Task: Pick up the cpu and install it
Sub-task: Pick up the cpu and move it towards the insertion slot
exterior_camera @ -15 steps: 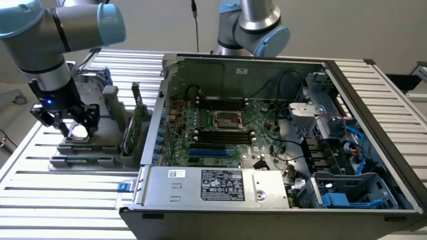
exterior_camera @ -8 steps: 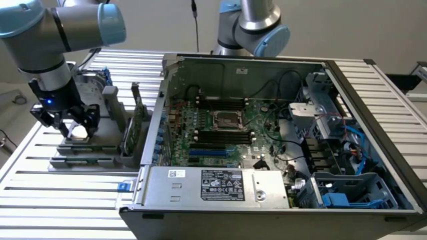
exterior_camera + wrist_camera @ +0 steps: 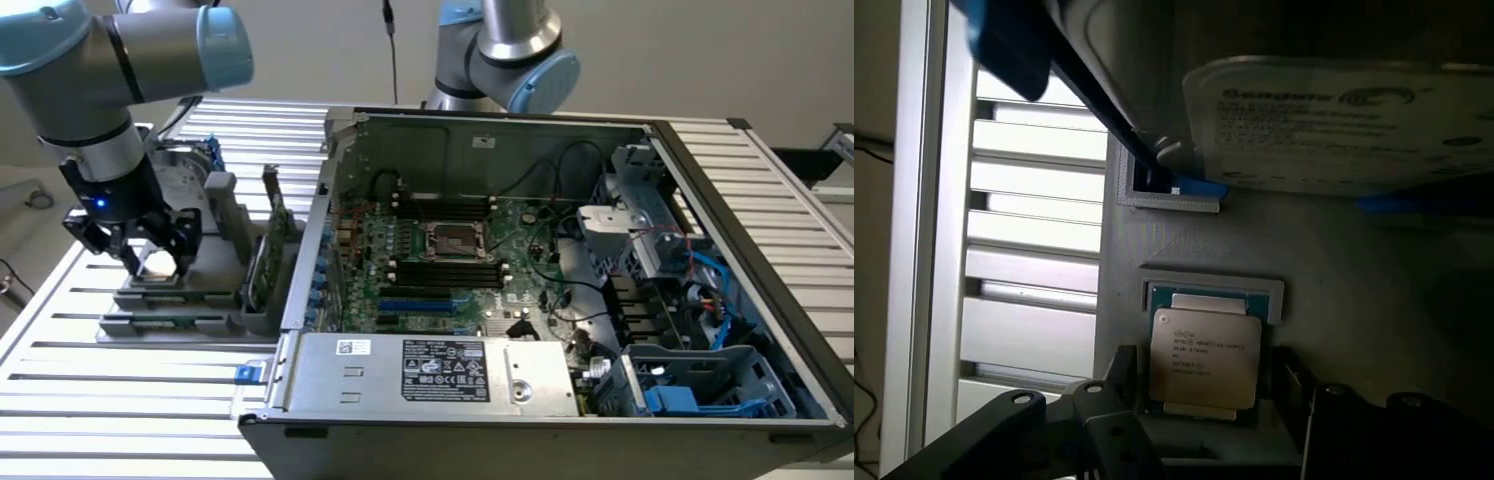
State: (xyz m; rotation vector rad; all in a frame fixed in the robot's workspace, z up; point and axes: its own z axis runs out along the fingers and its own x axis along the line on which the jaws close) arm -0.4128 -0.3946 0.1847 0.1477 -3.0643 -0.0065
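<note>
**Chip waits in its holder.** The cpu (image 3: 1204,358), a small flat square chip with a pale silvery metal top, lay face up in a shallow recess of a grey plastic holder (image 3: 1324,290). The holder stood on the slatted aluminium table (image 3: 120,380), to the exterior view's left of the open dark computer case (image 3: 534,445). Nearly square, the chip showed no marked long axis. Its lines of dark print ran across from one side of the claw to the other, and a thin green border framed it.

The black two-fingered claw (image 3: 1206,378) of the grey-and-blue arm (image 3: 94,120) hung low over the holder, spread wide, with one of its fingers (image 3: 1289,390) on each side of the chip. A sliver of holder showed between each finger and the chip's edge, and the claw gripped nothing.

Farther along the same holder sat a large silver hard drive (image 3: 1334,125) with blue frame pieces, its label cut off at the picture's edge. Inside the case, the dark square metal-framed motherboard socket (image 3: 450,240) sat on the green board, well apart from the chip. In the exterior view most of the chip showed between the claw's fingers. The chip's print could not be read.
</note>
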